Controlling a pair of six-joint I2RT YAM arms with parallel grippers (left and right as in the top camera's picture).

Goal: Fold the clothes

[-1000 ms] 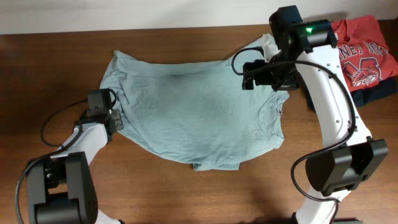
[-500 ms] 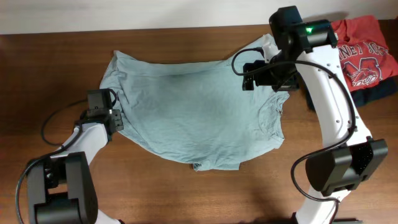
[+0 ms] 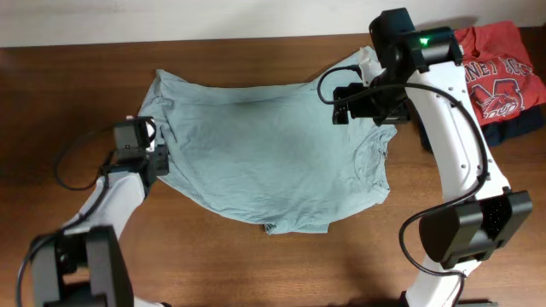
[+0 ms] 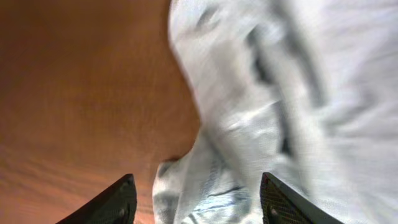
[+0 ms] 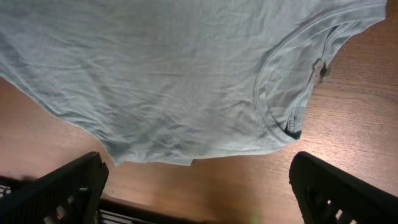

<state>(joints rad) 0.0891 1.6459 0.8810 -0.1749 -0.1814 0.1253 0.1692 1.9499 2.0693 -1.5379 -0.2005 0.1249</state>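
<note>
The sage T-shirt [image 3: 264, 153] lies spread and wrinkled on the wooden table [image 3: 68, 94]. Its collar [image 5: 280, 93] is toward the right end. My left gripper [image 3: 160, 159] is at the shirt's left edge. In the left wrist view its jaws [image 4: 198, 186] are open, with a bunched fold of the shirt [image 4: 280, 93] between them. My right gripper [image 3: 341, 104] hovers over the shirt's upper right part. In the right wrist view its jaws [image 5: 196, 168] are wide open and empty above the shirt [image 5: 155, 68] and bare table.
A red shirt with white lettering [image 3: 499, 68] lies at the far right on a dark navy folded garment [image 3: 522, 126]. A pale wall edge runs along the back of the table. Black cables hang from both arms.
My left arm has shifted a little toward the back of the table along the shirt's left edge. The right arm and the shirt have not visibly moved.
</note>
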